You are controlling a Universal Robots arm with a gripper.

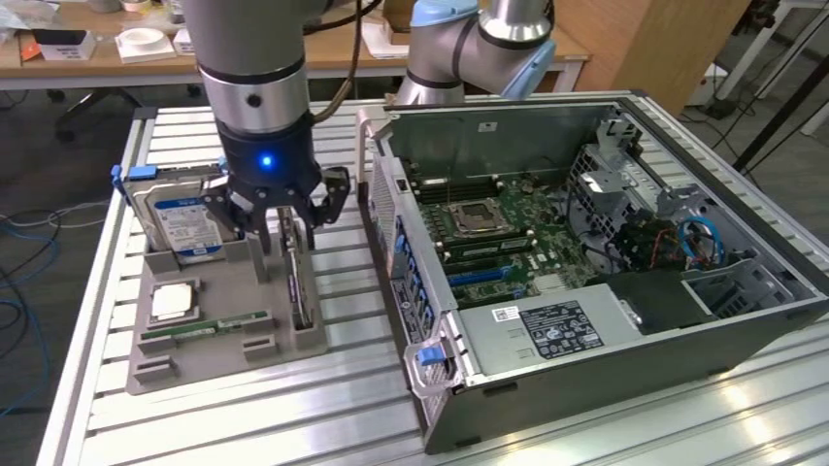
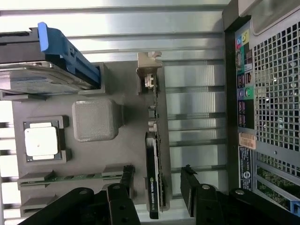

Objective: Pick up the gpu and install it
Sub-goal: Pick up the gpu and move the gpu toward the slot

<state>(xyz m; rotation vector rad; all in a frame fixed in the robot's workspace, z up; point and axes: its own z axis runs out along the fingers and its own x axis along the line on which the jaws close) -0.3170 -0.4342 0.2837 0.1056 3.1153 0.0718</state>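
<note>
The gpu [image 1: 298, 283] stands on edge in a slot of the grey holder tray [image 1: 214, 361], beside the open computer case [image 1: 583, 262]. In the wrist view the gpu [image 2: 154, 154] is seen edge-on, a thin green card with a black cooler on one face. My gripper [image 1: 287, 221] hangs straight above the card's end and is open. In the wrist view my gripper [image 2: 157, 172] straddles the card, with one black finger [image 2: 123, 187] on each side and a gap between each finger and the card. Nothing is held.
In the tray stand a hard drive with a blue-white label [image 1: 182, 221], a square processor [image 1: 171, 302] and a narrow memory stick [image 1: 208, 328]. The case's motherboard [image 1: 499, 243] lies exposed at the exterior view's right. Everything rests on a slatted aluminium table [image 1: 285, 427].
</note>
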